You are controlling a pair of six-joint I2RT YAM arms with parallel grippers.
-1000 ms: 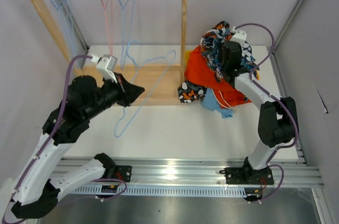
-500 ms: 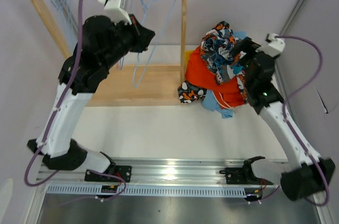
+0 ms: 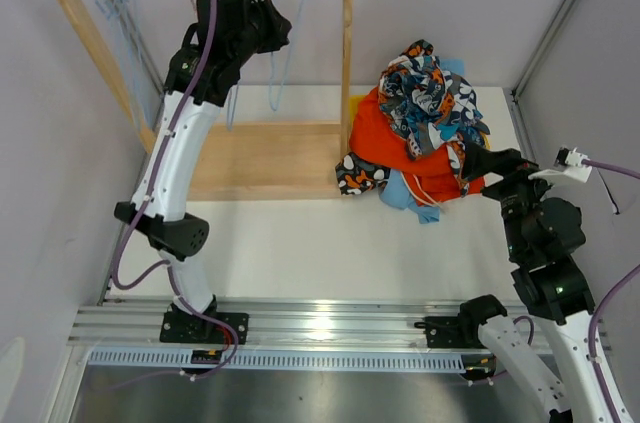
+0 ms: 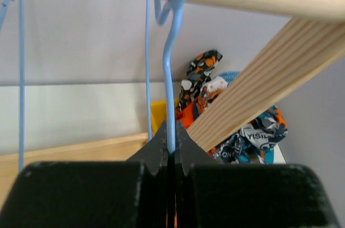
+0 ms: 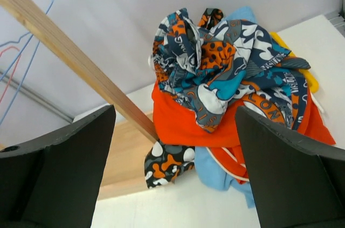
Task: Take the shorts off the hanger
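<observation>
Right gripper gapes wide, holds nothing, sits right of the wooden rack and faces the shorts. The shorts lie in 1 heap just beside the rack's right post foot, none on a hanger. Farthest out, left gripper is pinched tight on the blue hanger wire, hook at the rack's top rail. Risks: letting go before the hook seats would drop the hanger; right fingers near the heap could snag loose fabric.
</observation>
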